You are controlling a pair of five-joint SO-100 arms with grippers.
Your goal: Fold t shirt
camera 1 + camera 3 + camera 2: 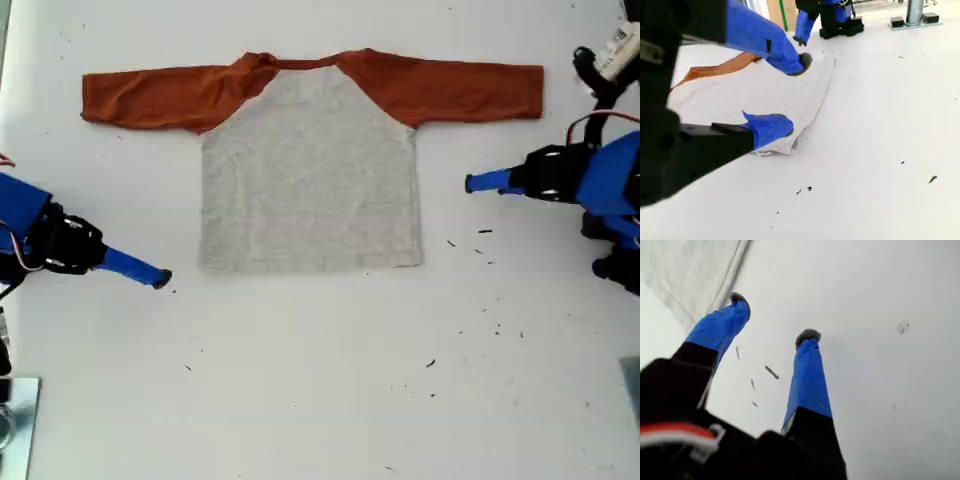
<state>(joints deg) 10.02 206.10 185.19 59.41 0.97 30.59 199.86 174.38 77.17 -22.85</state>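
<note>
- My second claw (160,277), on the arm at the exterior view's left, hovers low over the white worktop (320,400). Its blue fingers stand apart with nothing between them.
- Just ahead of that claw lies the near hem corner of the small raglan t shirt of soft cloth, with a light heather-grey body and long rust-orange sleeves (310,180). The corner is close to the lower fingertip, but they do not touch.
- The t shirt lies flat between the two claws, sleeves spread straight out, neckline on the side away from both tips. No print shows on the upper face.
- I judge the cloth light and limp. It will sag and drag if lifted from one point, so a pinch at a hem corner or a sleeve cuff should suit, with one finger slid under the edge.
- My first claw (470,183), on the arm at the exterior view's right, points at the shirt's side edge, a little apart from it. Its fingers are also spread and hold nothing.
- Small dark specks (485,232) dot the worktop beside and under this claw.
- The exterior view shows the whole shirt but hides the gaps between the fingers. The wrist views show those gaps, and the second wrist view shows how the hem corner curls up slightly off the worktop.
</note>
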